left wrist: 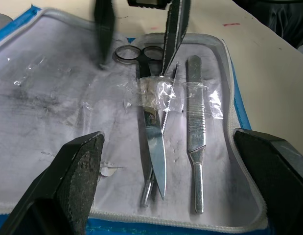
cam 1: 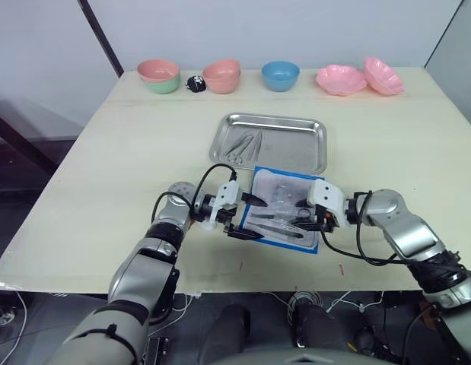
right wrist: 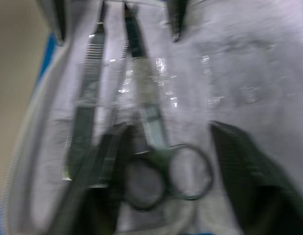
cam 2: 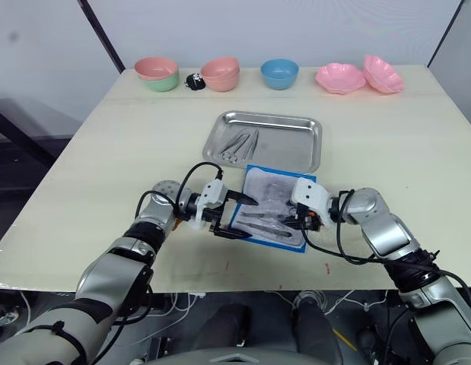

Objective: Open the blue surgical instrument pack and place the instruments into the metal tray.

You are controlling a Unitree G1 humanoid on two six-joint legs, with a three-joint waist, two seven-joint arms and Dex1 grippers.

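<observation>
- Step: emptying the opened pack (cam 1: 281, 207); some instruments already lie in the tray (cam 1: 296, 148), just beyond at 12 o'clock
- Left end effector (cam 1: 239, 214) spread wide at the pack's 9 o'clock edge; right end effector (cam 1: 311, 215) spread at 3 o'clock, straddling the scissors (left wrist: 151, 142) rings
- Next: close on the rings; tape may resist; a scalpel handle lies just beside

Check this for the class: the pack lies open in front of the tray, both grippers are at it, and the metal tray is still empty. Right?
Not quite. The metal tray already holds some instruments at its left end, as the left eye view shows. The rest stands: the pack lies open in front of the tray, with the left gripper and right gripper at it.
</observation>
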